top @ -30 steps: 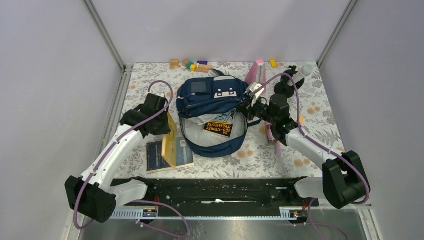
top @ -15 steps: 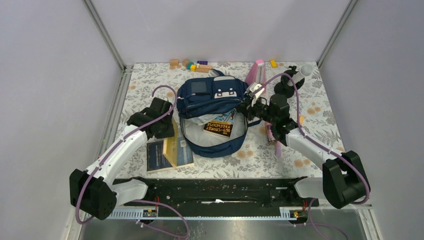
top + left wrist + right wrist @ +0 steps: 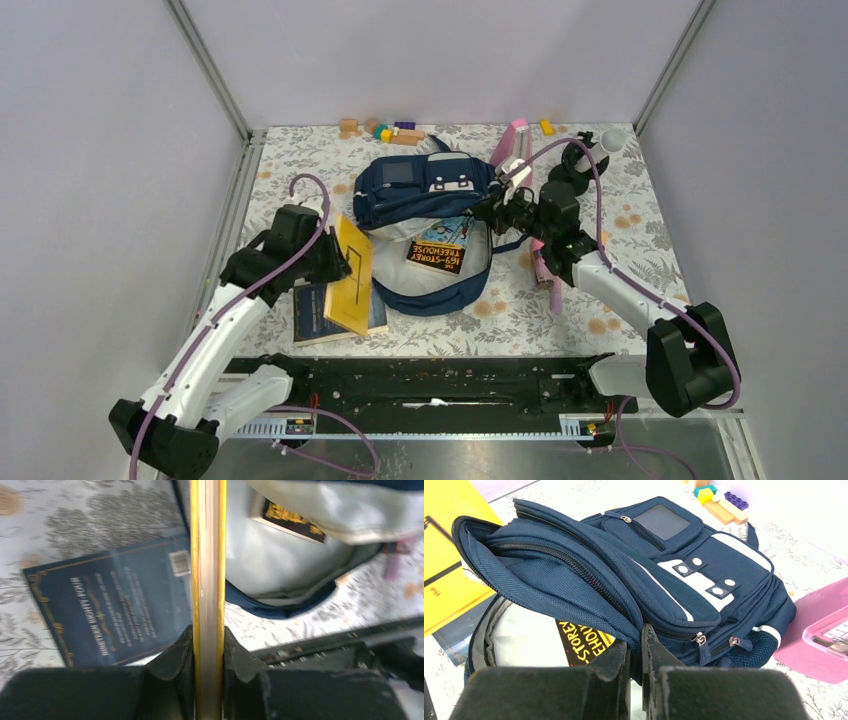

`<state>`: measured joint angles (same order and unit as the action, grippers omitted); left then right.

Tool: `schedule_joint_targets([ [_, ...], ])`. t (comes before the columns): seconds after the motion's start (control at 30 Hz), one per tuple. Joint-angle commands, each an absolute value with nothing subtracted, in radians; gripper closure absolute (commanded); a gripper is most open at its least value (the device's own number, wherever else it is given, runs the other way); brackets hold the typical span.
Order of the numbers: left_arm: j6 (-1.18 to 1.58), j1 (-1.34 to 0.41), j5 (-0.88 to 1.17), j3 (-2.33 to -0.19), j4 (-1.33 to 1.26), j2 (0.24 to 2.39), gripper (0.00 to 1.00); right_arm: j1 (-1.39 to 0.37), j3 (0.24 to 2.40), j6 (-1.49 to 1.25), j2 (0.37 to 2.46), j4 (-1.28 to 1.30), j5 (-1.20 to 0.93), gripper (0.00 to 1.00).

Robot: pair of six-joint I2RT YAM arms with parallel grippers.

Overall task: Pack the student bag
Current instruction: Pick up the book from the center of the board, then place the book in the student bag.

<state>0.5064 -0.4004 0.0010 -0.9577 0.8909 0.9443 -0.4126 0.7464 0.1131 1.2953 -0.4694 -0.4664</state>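
Observation:
The student bag, navy with white stripes, lies open in the middle of the table, its grey lining showing. A black and yellow book lies inside it. My right gripper is shut on the edge of the bag's top flap and holds it up, fingertips pinching the fabric. Left of the bag, my left gripper is shut on a thin yellow book, seen edge-on between the fingers and tilted above the table. A dark blue book lies flat beneath it.
A pink box stands behind the bag on the right. Wooden and coloured blocks lie along the back wall. A pink object with a handle lies right of the bag. A black round object and a white cylinder sit back right.
The left arm has shifted and the yellow book now stands higher and tilted, its cover facing the camera. The right gripper has stayed on the flap.

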Motion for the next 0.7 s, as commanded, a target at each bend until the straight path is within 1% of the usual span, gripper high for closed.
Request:
schedule_joint_targets([
  [0.0,0.53,-0.403,0.276,-1.033,0.868,0.898,1.0,-0.42,0.853,0.037,1.246,-0.471,-0.416,1.0],
  [0.13,0.605,-0.403,0.428,-0.98,0.802,0.837,1.0,-0.421,0.861,0.037,1.215,-0.441,-0.381,1.0],
  [0.27,0.792,-0.403,0.564,-0.817,0.567,0.748,1.0,-0.422,0.868,0.02,1.197,-0.426,-0.37,1.0],
  [0.4,0.956,-0.41,0.582,-0.661,0.373,0.704,1.0,-0.422,0.878,-0.036,1.189,-0.422,-0.365,1.0],
  [0.57,1.038,-0.428,0.569,-0.564,0.253,0.66,1.0,-0.422,0.879,-0.079,1.166,-0.424,-0.305,1.0],
  [0.67,1.086,-0.45,0.581,-0.517,0.161,0.669,1.0,-0.422,0.869,-0.098,1.152,-0.441,-0.28,1.0],
])
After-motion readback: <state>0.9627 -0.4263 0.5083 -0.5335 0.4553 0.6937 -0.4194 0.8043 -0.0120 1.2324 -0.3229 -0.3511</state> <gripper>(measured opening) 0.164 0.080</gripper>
